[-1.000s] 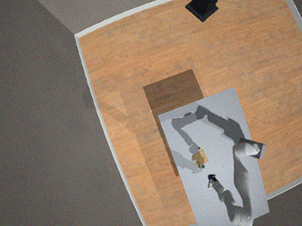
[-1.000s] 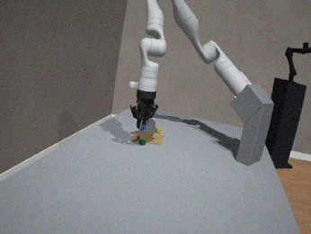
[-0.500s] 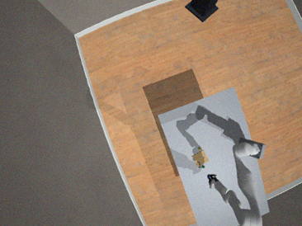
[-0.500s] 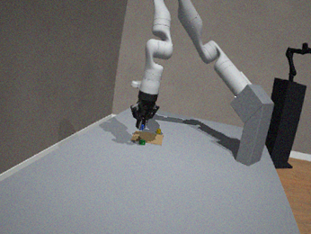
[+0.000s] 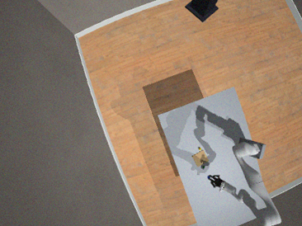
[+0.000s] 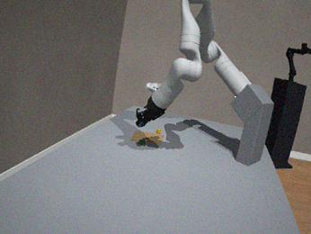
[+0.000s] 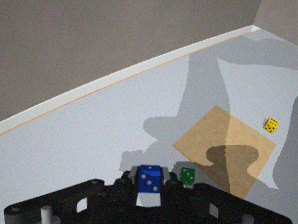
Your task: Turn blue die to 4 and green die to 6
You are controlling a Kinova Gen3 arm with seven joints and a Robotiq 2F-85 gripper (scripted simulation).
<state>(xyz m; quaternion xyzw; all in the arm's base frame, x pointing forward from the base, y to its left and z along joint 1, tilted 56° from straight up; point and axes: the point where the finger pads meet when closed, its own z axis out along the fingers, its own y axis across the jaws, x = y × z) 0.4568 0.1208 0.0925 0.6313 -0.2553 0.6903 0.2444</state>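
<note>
My gripper [image 5: 210,178] [image 6: 139,122] [image 7: 149,176] is shut on the blue die [image 7: 149,182], held above the table and tilted. The die's face toward the wrist camera shows three white pips in a diagonal. The green die [image 5: 202,167] [image 6: 142,142] [image 7: 187,175] lies on the table just outside the mat's edge, with a few white pips too small to read surely. The tan mat [image 5: 198,155] [image 6: 137,135] [image 7: 205,129] lies flat. The yellow die [image 5: 200,149] [image 6: 158,131] [image 7: 271,125] lies on the table beyond the mat, with several dark pips on its visible face.
The grey table [image 5: 229,116] [image 6: 140,193] [image 7: 115,135] carries the dice and mat. The arm's shadow crosses the mat and the green die. The arm's base [image 6: 255,127] stands on the table's right side. A wall rises beyond the table edge in the wrist view.
</note>
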